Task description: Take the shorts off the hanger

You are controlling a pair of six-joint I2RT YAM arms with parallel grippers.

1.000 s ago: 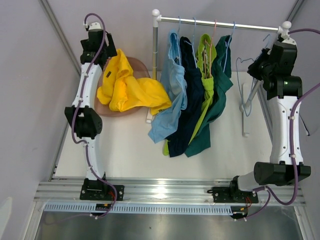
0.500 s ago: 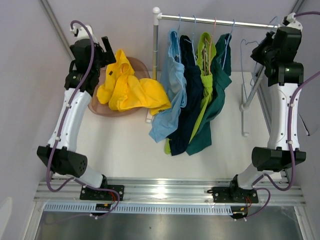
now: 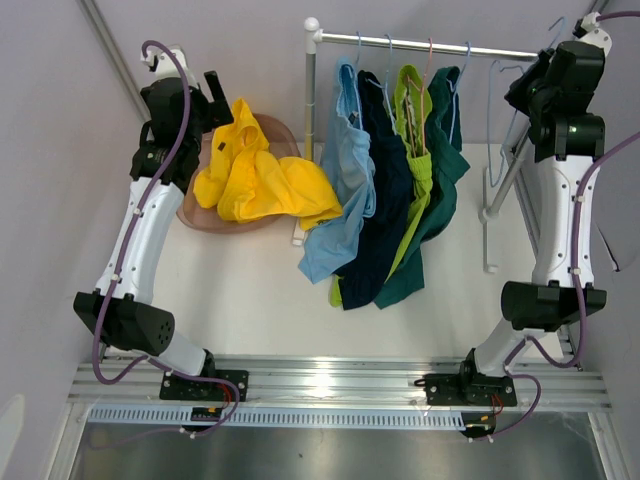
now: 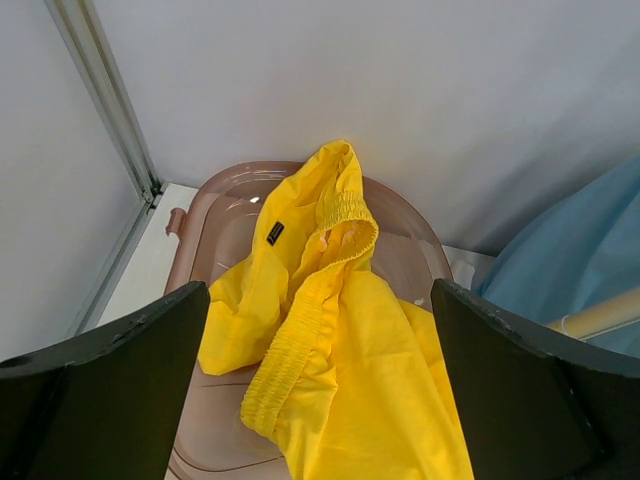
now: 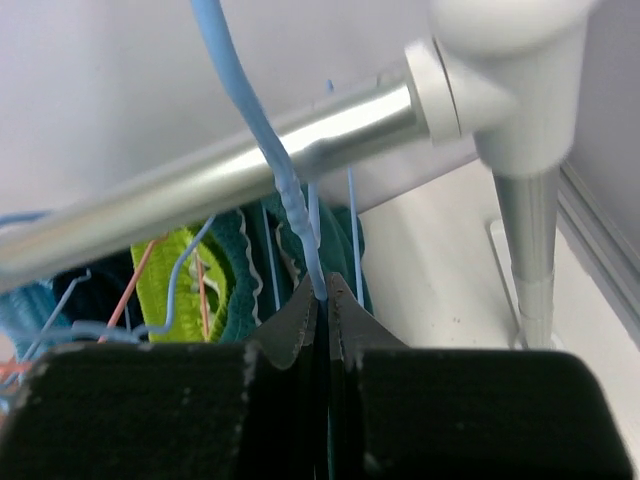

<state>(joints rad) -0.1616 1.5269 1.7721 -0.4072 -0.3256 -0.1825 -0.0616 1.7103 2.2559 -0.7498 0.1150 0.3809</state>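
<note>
Top external view: a chrome rail [image 3: 440,45] with white plastic corner joints carries four garments on thin wire hangers. These are the light blue shorts [image 3: 345,180], navy shorts [image 3: 385,200], lime green shorts [image 3: 418,140] and dark teal shorts [image 3: 445,175]. All are soft cloth, hang limp, and overlap one another, so each must be separated from its neighbours before removal. The bright yellow shorts [image 3: 260,180] lie crumpled in a translucent pinkish-brown plastic tub [image 3: 192,213] on the white table [image 3: 250,290], just left of the rack. The tub appears to serve as the drop point, so one pair of five is judged done. The left gripper [image 3: 210,100] hangs above the tub's far left side. The right gripper [image 3: 522,95] sits at the right end of the rail and holds a bare light blue wire hanger [image 3: 492,130], well apart from the hung garments.

Left wrist view: the claw stands wide and empty. The yellow cloth below it shows a gathered elastic waistband and a small dark label. The tub wall is smooth and glossy.

Right wrist view: the claw is pinched fully onto the thin, plastic-coated hanger wire. Whether the hook rests over the rail cannot be determined. The teal and lime cloth shows behind the wire, under the polished round rail.
</note>
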